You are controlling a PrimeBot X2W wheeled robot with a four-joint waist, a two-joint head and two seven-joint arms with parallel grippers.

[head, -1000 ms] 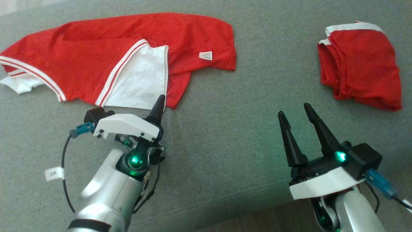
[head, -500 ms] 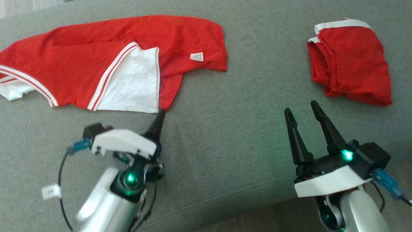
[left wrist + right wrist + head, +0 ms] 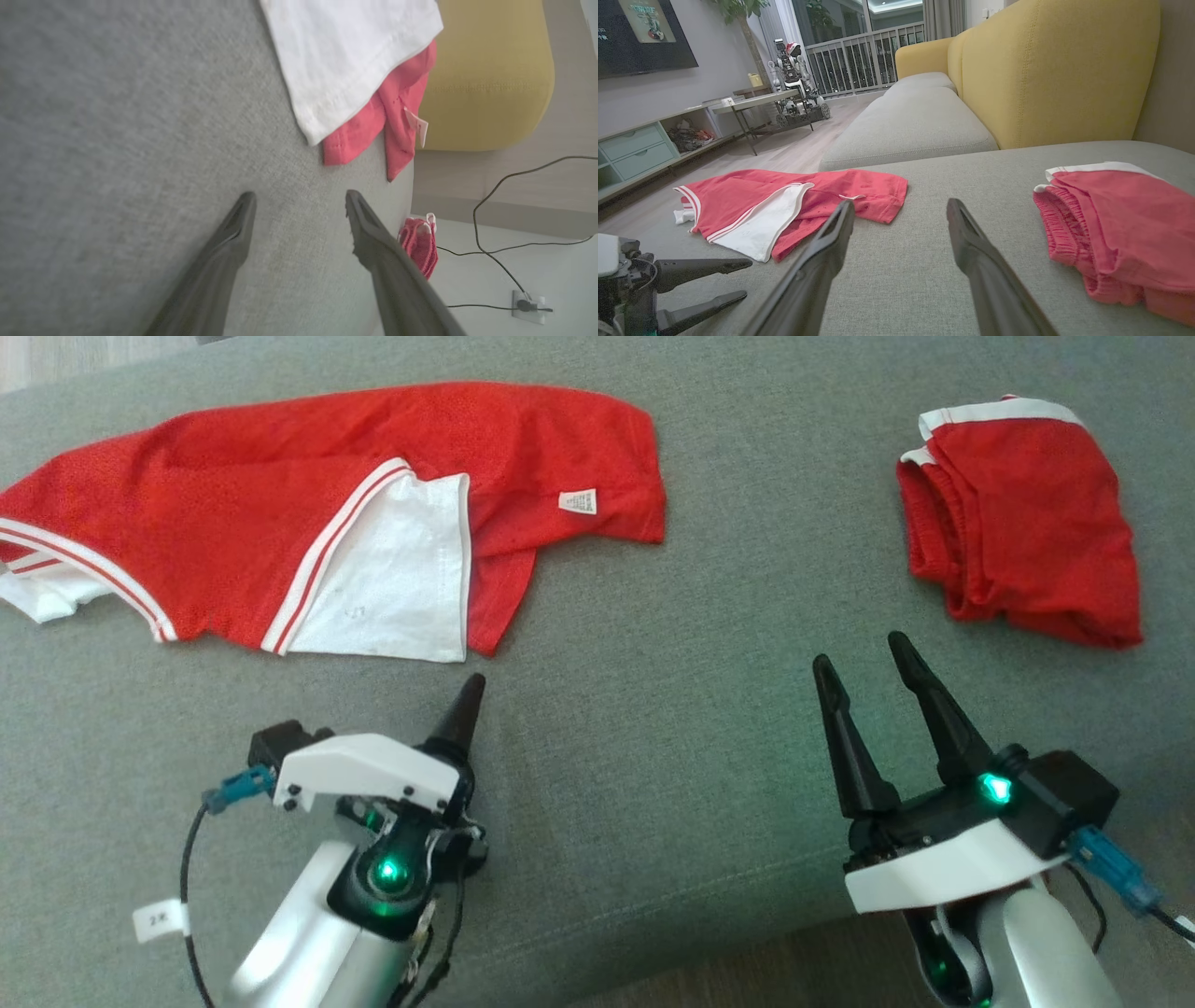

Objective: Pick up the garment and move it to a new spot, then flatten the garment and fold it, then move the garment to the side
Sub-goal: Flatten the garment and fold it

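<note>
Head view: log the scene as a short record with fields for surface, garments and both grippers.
surface: grey sofa cushion
spread garment: red and white jersey, lying open and creased on the robot's left
folded garment: red bundle with white trim, on the robot's right
left gripper: open, empty, fingers pointing at the jersey's near white corner, not touching it
right gripper: open, empty, over bare cushion, short of the bundle

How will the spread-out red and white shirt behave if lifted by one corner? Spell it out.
The shirt is probably floppy: it lies in soft folds, so it would likely drape from a pinched corner. It looks thin and light, with a mesh-like weave. Pushed across the couch, whose cloth looks coarse, it would probably bunch rather than slide.
</note>
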